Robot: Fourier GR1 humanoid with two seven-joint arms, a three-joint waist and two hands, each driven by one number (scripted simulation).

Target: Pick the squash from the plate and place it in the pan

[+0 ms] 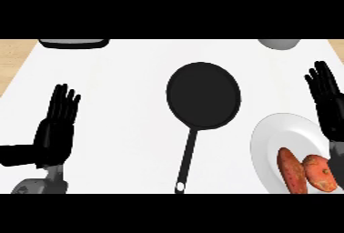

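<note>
A black pan (203,94) lies in the middle of the white counter, its long handle (187,157) pointing toward me. At the lower right a white plate (282,136) holds two orange-red vegetables: a long one (293,172) and a rounder squash (321,173) beside it. My right hand (327,102) stands open at the right edge, fingers straight and pointing away, just right of the plate's upper rim and apart from the squash. At the left my left hand (57,125) rests open with fingers up, far from the pan.
A dark tray-like object (74,43) shows at the top left edge. A grey bowl (279,43) peeks in at the top right. Wooden surface (13,59) borders the white counter on the left.
</note>
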